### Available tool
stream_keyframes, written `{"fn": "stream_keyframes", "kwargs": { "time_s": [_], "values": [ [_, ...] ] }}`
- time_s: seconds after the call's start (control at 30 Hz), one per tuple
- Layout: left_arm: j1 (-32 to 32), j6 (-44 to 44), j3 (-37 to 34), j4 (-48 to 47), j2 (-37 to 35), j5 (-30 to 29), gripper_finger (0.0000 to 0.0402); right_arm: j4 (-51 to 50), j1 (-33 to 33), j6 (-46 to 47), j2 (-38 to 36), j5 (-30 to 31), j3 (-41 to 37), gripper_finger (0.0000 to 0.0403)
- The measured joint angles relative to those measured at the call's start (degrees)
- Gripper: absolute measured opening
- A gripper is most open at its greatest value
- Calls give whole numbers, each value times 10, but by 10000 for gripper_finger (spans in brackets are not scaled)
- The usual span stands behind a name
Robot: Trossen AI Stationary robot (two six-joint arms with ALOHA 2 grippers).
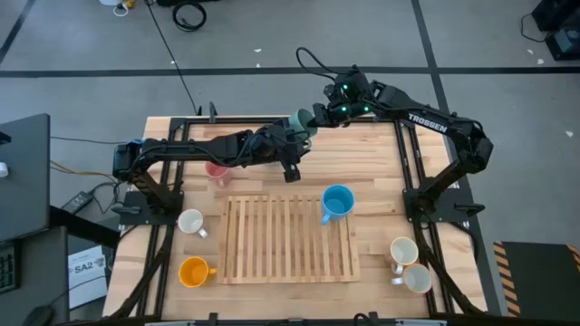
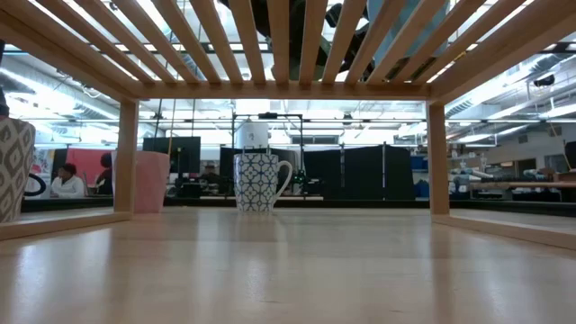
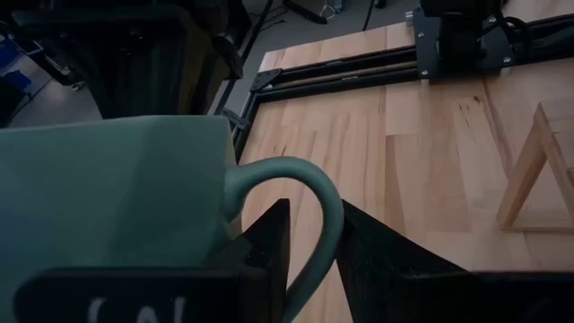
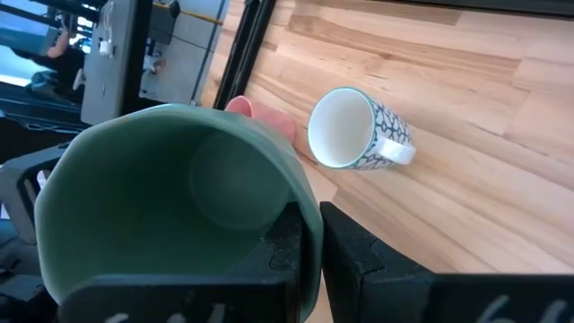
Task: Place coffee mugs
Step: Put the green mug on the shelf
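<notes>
The right hand holds the green mug [image 1: 302,121] above the surface's far edge. The left hand [image 3: 309,247] is closing around its handle; the right hand [image 4: 309,235] pinches its rim. It looks like a pass, so the left hand must grip it next.

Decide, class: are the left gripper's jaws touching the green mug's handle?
Not touching. The left wrist view shows the left gripper with its jaws still partly open around the green mug's handle.

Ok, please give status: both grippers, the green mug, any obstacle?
Left gripper closing around green mug's handle. Right gripper shut on its rim. Mug held above table's far edge. No obstacle seen.
</notes>
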Motion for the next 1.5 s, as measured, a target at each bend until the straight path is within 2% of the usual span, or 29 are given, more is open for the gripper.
{"fn": "stream_keyframes", "kwargs": {
  "time_s": [0.23, 0.57, 0.93, 1.27, 1.4, 1.5],
  "values": [
    [-1, 11, 0, 2, 0, 6, 52, 1, 1, 4, 0, 1, 0, 31],
    [0, -2, 0, 3, 0, 4, 46, 7, 1, -4, 0, 26, 0, 47],
    [1, -22, -2, -10, 2, -4, 30, 3, 1, -26, -2, 26, 1, 64],
    [-5, -19, -2, -15, 1, 1, 30, 2, 0, -101, -1, 12, 1, 87],
    [-19, -18, -2, -11, -1, 1, 30, 1, -23, -133, -7, -29, 1, 93],
    [-36, -18, -1, -10, -3, 2, 30, 2, -46, -155, -26, -28, 0, 91]
  ]
}}
